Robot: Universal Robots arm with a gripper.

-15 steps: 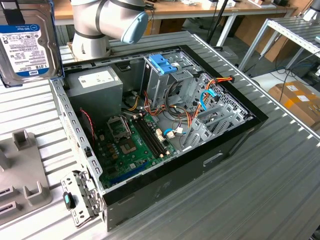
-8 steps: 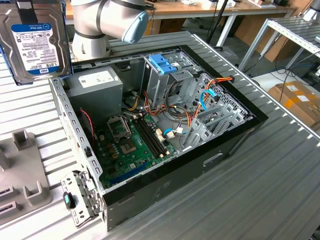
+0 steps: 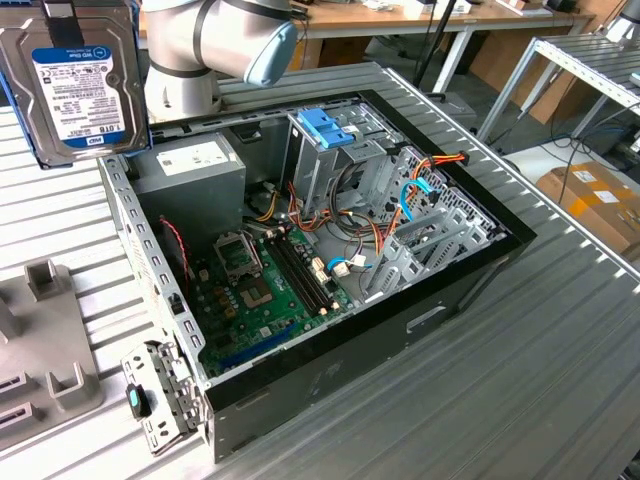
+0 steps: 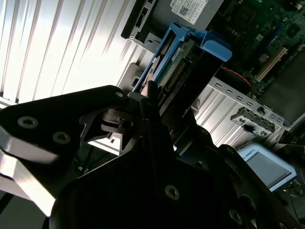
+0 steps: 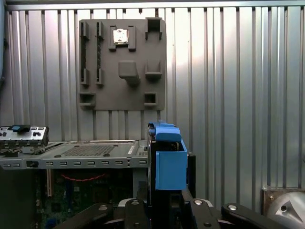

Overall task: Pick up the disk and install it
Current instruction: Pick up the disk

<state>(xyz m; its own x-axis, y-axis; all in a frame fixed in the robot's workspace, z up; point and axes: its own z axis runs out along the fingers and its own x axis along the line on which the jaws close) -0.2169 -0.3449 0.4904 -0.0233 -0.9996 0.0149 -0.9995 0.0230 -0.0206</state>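
Silver-metal, blue-railed: the disk (image 3: 72,85), aloft at the exterior view's left, by the open computer case (image 3: 320,260), label face showing. Edge-on in both wrist views, clamped between the fingers of the gripper (image 5: 164,198). Beyond it in the first wrist view, a grey fixture plate (image 5: 121,62) on the ribbed table (image 5: 238,95); in the second, the motherboard (image 4: 257,28).

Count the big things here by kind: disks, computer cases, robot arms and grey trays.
disk: 1
case: 1
arm: 1
tray: 1
Total: 4
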